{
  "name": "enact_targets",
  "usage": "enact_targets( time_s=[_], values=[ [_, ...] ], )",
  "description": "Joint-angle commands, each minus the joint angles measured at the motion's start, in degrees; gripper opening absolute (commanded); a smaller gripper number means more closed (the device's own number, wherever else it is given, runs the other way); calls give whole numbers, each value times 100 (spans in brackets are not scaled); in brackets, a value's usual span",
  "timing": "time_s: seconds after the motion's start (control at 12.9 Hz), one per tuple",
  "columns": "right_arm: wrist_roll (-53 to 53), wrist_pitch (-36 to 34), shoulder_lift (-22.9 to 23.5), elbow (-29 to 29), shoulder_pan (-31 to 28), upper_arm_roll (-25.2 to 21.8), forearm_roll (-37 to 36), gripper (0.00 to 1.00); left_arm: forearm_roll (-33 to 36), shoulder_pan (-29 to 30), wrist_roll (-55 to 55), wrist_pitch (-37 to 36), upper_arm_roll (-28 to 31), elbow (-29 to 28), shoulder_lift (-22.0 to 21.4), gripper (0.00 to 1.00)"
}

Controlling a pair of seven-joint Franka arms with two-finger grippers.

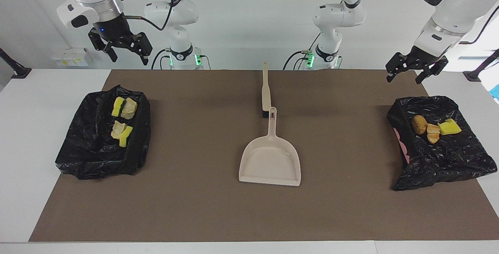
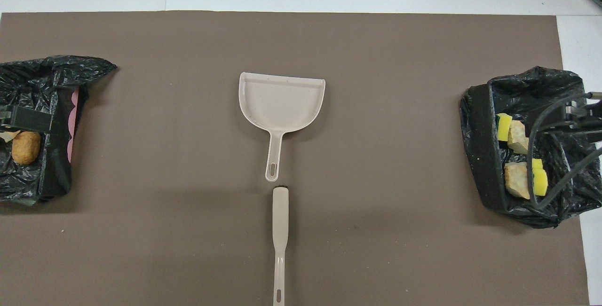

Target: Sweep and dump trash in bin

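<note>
Seven trash scraps lie in two black-lined bins: four [image 1: 123, 121] at the right arm's end, three [image 1: 434, 128] at the left's. Both grippers, left [image 1: 415, 73] and right [image 1: 121, 50], hang spread and empty above. Dustpan [image 1: 270, 160] and brush [image 1: 266, 90] rest mid-desk; sweeping looks finished.

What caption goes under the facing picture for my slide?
Trash sits in two black-lined bins, dustpan and brush between them, left gripper and right gripper open above.
</note>
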Motion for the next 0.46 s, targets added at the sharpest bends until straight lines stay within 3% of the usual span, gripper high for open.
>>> enact_targets(
  time_s=[0.0,0.39],
  values=[
    [-172,20,-146,-170,-28,-29,64,100,134,-92,-60,-149,23,-160,-170,100],
    [-172,11,-146,-170,-28,-29,64,100,134,-92,-42,-211,23,-160,-179,100]
  ],
)
